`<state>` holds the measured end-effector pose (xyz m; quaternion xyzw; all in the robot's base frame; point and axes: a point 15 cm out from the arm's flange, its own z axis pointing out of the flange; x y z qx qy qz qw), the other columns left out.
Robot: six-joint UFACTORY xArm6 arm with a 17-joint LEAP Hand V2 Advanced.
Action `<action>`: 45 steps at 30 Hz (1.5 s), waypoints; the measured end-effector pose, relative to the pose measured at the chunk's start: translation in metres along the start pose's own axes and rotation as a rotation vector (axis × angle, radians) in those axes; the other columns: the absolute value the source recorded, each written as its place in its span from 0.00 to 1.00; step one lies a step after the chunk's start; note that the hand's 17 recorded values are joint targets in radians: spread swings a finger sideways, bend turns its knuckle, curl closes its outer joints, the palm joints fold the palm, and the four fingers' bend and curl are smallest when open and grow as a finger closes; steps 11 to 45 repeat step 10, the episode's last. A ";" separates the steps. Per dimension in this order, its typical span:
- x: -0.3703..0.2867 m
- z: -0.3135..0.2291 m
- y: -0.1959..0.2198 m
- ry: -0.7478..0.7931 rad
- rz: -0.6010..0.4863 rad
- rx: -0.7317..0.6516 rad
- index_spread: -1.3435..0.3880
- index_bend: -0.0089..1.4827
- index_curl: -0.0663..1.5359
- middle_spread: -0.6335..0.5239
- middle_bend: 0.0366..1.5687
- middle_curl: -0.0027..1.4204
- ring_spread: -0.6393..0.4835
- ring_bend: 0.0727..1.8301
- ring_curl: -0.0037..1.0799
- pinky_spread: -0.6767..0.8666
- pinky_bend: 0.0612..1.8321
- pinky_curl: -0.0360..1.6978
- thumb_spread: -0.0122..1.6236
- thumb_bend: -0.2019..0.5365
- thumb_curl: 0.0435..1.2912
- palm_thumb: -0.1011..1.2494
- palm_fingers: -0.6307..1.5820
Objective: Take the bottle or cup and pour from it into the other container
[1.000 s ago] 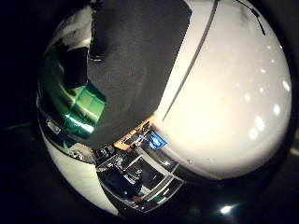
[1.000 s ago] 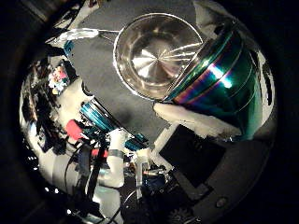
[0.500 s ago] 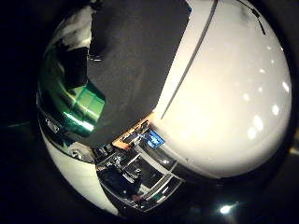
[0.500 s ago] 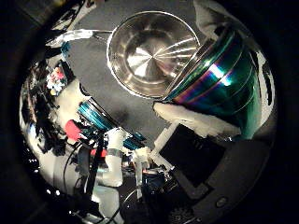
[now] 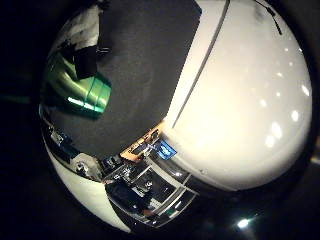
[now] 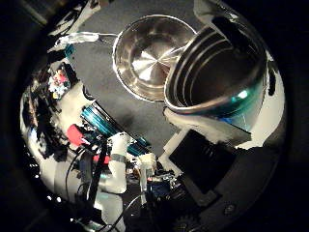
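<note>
A shiny green metal cup (image 6: 237, 103) is held in my right hand (image 6: 203, 150), whose white and black fingers (image 5: 86, 60) curl round its body. The cup is tipped back up, so its open mouth and ridged inside face the palm view. Its rim overlaps the edge of a steel bowl (image 6: 142, 60) that stands on the dark mat (image 5: 145, 75) below. I see nothing flowing from the cup and nothing lying in the bowl. The little finger side view shows the cup's green wall (image 5: 82, 92) beside one finger.
The dark mat lies on a white table (image 5: 240, 100) with a seam along the mat's edge. A shiny metal handle sticks out from the bowl. The arm's white and teal body (image 6: 113, 145) and room clutter lie beyond the mat.
The cup has tipped back up from the bowl; its open mouth now shows where only its outer wall showed before. The hand has moved with it and the bowl stays put.
</note>
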<state>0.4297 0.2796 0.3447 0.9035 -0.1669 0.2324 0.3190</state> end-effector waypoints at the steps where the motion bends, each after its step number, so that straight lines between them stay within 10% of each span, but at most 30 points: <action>1: 0.002 0.000 0.002 -0.001 0.005 0.002 0.48 0.09 0.61 0.25 0.44 0.66 0.30 0.65 0.59 0.10 0.57 0.51 0.59 0.24 0.37 0.70 0.48; 4: 0.008 0.001 0.009 -0.009 0.020 0.004 0.50 0.11 0.54 0.29 0.37 0.61 0.33 0.57 0.53 0.12 0.55 0.48 0.61 0.24 0.36 0.70 0.40; 10: 0.023 0.005 0.028 -0.041 0.062 0.012 0.52 0.12 0.39 0.50 0.18 0.42 0.68 0.30 0.34 0.58 0.44 0.42 0.62 0.24 0.34 0.68 0.26; 45: 0.023 0.005 0.028 -0.041 0.062 0.012 0.52 0.12 0.39 0.50 0.18 0.42 0.68 0.30 0.34 0.58 0.44 0.42 0.62 0.24 0.34 0.68 0.26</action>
